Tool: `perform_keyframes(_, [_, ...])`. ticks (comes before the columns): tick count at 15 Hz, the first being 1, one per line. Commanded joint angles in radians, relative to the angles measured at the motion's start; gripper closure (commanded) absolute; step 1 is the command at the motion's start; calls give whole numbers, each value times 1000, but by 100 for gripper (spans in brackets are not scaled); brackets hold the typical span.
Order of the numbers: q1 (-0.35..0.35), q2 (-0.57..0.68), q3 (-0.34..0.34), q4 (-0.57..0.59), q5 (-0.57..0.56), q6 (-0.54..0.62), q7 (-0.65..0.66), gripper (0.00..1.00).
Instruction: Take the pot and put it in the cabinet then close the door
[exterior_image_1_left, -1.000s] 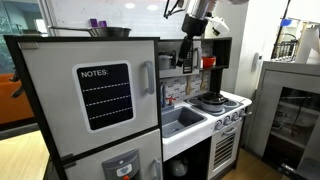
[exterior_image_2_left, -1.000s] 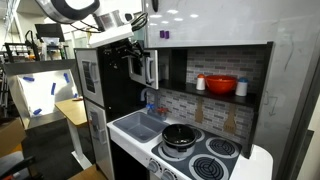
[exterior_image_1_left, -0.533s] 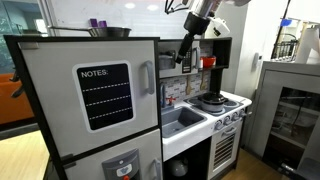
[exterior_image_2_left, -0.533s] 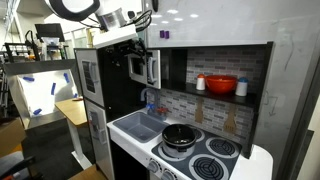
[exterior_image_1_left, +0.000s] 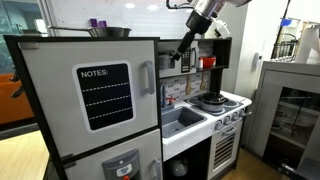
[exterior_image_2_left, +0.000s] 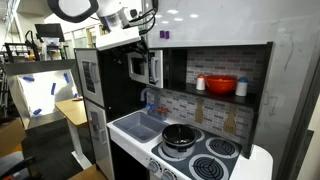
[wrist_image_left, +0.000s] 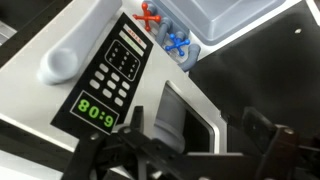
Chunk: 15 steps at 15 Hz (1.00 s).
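Note:
The pot (exterior_image_2_left: 180, 135) is dark with a lighter rim and sits on the stove; it also shows in an exterior view (exterior_image_1_left: 210, 100). The cabinet (exterior_image_2_left: 137, 67) is the small microwave-like compartment, and its inside is dark. Its door (exterior_image_2_left: 153, 68) is shut. In the wrist view the door (wrist_image_left: 180, 115) with its vertical handle sits beside the keypad panel. My gripper (exterior_image_2_left: 142, 42) hangs at the cabinet's front and shows in both exterior views (exterior_image_1_left: 184, 55). Its fingers (wrist_image_left: 200, 145) are spread apart and hold nothing.
A big grey unit with a "NOTES" board (exterior_image_1_left: 105, 95) stands beside the cabinet, with a steel pan (exterior_image_1_left: 112, 32) on top. A red bowl (exterior_image_2_left: 221, 85) sits on the open shelf. The sink (exterior_image_2_left: 140, 125) lies below the cabinet. Bare burners (exterior_image_2_left: 215, 148) are near the pot.
My gripper has moved only slightly in front of the cabinet. The pot has not moved, but the door has swung towards shut.

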<state>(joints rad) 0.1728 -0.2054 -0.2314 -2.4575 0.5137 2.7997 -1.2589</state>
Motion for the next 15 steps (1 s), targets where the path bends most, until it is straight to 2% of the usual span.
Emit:
perform_keyframes(1, [62, -1, -48, 12, 160, 28, -146, 0])
perform_keyframes(8, [127, 6, -114, 30, 476, 16, -420, 0])
perform_keyframes(11, [140, 15, -127, 35, 575, 10, -508, 0])
perform_keyframes(13, [128, 11, -115, 19, 561, 16, -494, 0])
perform_keyframes(15, [105, -3, -94, -13, 469, 15, -423, 0])
